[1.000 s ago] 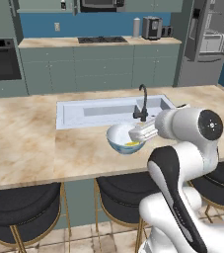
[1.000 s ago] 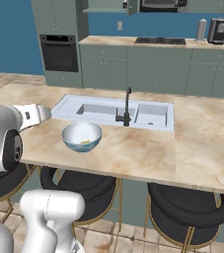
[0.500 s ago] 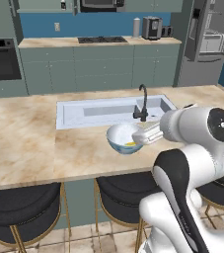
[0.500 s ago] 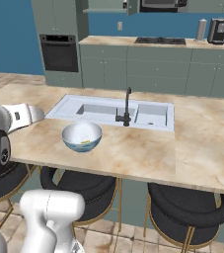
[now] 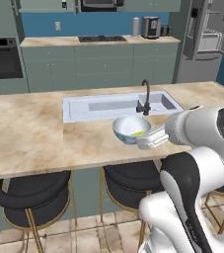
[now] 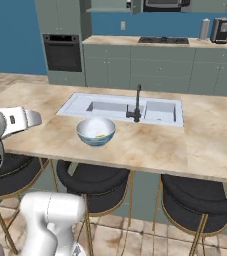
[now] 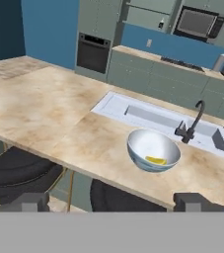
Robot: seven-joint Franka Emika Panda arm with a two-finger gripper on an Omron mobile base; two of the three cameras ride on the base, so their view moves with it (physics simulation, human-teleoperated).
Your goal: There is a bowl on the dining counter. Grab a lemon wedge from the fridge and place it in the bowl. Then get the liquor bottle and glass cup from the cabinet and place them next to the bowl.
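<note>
The pale bluish-white bowl (image 5: 129, 127) (image 6: 96, 131) (image 7: 153, 149) stands on the dining counter (image 5: 29, 133) (image 6: 150, 145), just in front of the white inset sink (image 5: 108, 105). A yellow lemon wedge (image 7: 156, 160) (image 5: 139, 133) lies inside it. My gripper (image 7: 112, 202) is open and empty, its fingertips (image 7: 32, 201) wide apart. It is held back over the counter's near edge and looks at the bowl. The steel fridge (image 5: 209, 39) stands at the far right with a door swung open. Grey-green wall cabinets (image 7: 145, 15) hang at the back. I cannot make out the liquor bottle or the glass cup.
A black tap (image 5: 144, 99) rises behind the bowl at the sink. Black stools (image 5: 29, 192) (image 6: 195, 200) are tucked under the counter's near side. A back worktop with a hob (image 5: 101, 38), a wall oven (image 6: 62, 52) and small appliances (image 5: 152, 27) runs along the wall.
My hand has drawn back from over the bowl toward the counter's near edge, still open. The lemon wedge stays in the bowl. The views have shifted slightly.
</note>
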